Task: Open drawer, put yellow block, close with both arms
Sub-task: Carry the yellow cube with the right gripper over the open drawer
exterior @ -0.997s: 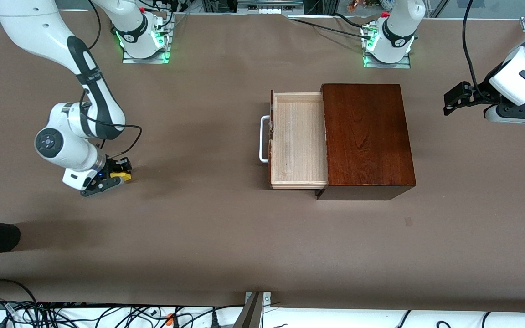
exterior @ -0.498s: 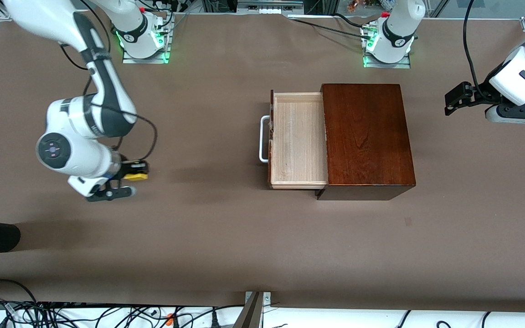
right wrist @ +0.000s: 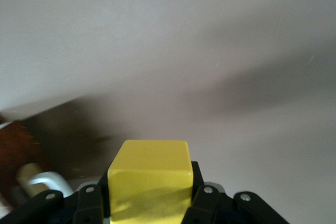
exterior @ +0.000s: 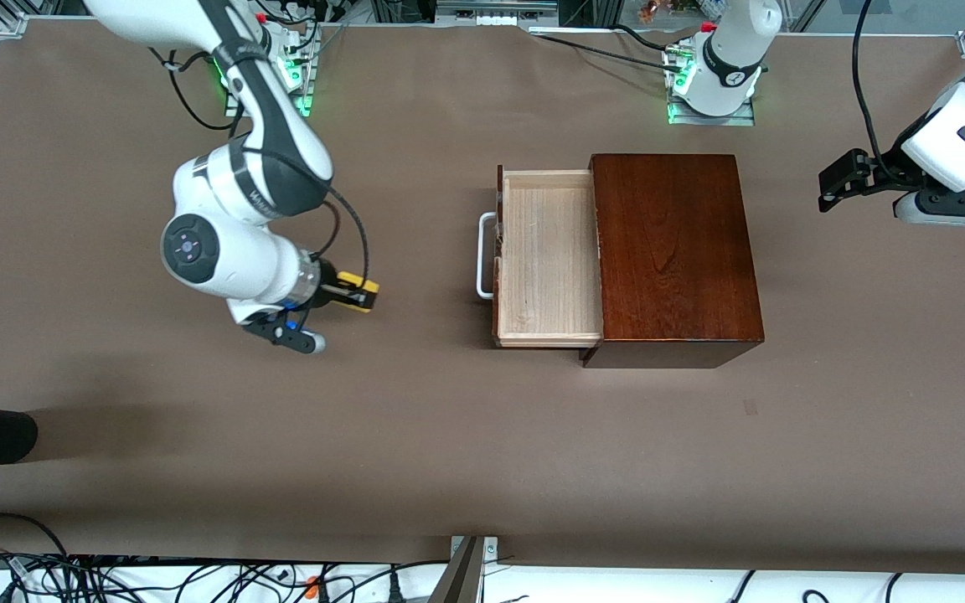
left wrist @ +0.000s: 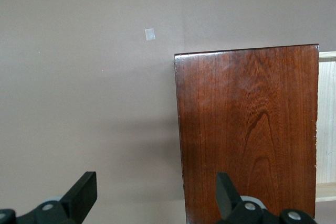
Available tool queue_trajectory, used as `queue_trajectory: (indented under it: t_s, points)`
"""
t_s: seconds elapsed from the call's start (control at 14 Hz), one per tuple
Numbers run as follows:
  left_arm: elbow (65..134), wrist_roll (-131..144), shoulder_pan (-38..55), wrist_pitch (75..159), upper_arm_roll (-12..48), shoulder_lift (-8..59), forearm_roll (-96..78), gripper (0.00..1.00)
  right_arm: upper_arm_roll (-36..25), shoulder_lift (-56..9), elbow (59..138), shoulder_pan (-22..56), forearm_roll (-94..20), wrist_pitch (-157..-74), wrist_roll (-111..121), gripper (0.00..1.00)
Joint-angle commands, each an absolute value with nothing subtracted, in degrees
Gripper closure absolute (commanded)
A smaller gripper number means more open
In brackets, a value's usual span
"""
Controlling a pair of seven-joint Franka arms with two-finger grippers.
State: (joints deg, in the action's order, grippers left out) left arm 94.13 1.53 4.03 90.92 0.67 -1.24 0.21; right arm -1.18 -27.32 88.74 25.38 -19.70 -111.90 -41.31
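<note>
Since the earlier frames the right hand [exterior: 347, 295] has lifted and travelled toward the drawer [exterior: 548, 255], still clamped on the yellow block [exterior: 358, 291]; it now hangs over bare surface [exterior: 415, 435] between its starting spot and the white handle [exterior: 483, 255]. Pulled out of the reddish-brown box [exterior: 673, 251], the drawer stands open. At its own end of the surface, the left hand [exterior: 836, 182] waits with fingers [left wrist: 84, 195] spread wide.

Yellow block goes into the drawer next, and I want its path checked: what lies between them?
Front view: only bare brown table lies between the yellow block, held in the right gripper, and the open drawer.
</note>
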Motion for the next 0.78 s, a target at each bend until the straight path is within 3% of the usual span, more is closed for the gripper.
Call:
queue_trajectory:
  t_s: [0.0, 0.43, 0.71]
  points:
    - [93.5, 1.1, 3.7, 90.0, 1.1, -1.5, 1.0, 0.0, -1.8, -27.9, 84.9, 30.2, -21.2, -110.8, -56.1, 0.88]
    - [93.5, 1.0, 3.6, 90.0, 1.1, -1.5, 0.9, 0.0, -1.7, -28.6, 80.4, 42.2, -22.0, -111.4, -94.7, 0.88]
    - [93.5, 1.0, 3.6, 89.2, 1.1, -1.5, 0.9, 0.0, -1.9, -31.6, 80.4, 48.9, -20.2, -117.0, -110.9, 0.87]
